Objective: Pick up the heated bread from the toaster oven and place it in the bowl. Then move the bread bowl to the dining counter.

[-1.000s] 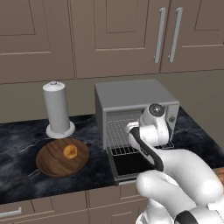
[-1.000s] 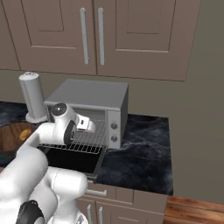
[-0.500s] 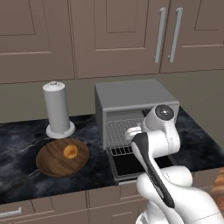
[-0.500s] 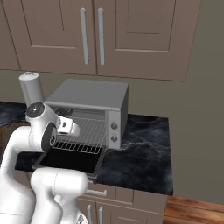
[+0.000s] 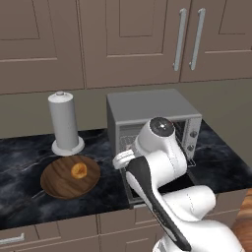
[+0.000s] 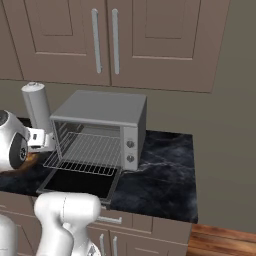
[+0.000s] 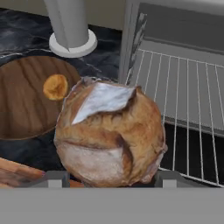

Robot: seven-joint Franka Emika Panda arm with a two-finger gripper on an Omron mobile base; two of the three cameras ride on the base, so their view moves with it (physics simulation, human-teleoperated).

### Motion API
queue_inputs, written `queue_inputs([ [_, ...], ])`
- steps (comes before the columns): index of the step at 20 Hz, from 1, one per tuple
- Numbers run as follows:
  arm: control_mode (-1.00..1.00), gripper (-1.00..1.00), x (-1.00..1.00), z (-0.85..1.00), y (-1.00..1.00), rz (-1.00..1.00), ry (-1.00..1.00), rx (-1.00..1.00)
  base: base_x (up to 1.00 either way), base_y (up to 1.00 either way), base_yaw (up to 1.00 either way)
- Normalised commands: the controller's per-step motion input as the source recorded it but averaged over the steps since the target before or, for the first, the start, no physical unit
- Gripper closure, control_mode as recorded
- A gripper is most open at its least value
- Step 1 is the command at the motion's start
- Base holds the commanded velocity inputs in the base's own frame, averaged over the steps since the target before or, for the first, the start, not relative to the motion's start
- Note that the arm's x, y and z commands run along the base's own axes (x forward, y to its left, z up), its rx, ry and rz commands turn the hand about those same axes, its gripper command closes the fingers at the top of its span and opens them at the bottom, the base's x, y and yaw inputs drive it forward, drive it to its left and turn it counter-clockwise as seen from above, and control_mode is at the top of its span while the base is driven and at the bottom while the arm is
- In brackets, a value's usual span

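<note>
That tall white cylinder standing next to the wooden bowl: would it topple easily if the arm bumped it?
Probably not from a light nudge: the white cylinder stands upright on a wider round foot, which should steady it. A knock near its top seems likelier to tip it, since it is tall and narrow. If it fell, its round body might roll toward the bowl.

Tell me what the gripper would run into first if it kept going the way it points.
Carrying the bread, the gripper points toward the left edge of the toaster oven; probably the black countertop beside the wooden bowl, though depth is unclear.
</note>
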Motion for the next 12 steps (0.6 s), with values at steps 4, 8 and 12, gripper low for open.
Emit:
queue_inputs([
  [4, -1.0, 1.0, 0.01, -0.1, 1.0, 0.17, 0.0, -0.03, 0.0, 0.0, 0.0],
  [8, -1.0, 1.0, 0.22, -0.29, 1.0, 0.13, 0.0, 0.0, 0.0, 0.0, 0.0],
  [12, -1.0, 1.0, 0.64, -0.6, 0.98, 0.11, 0.06, 0.0, 0.0, 0.0, 0.0],
])
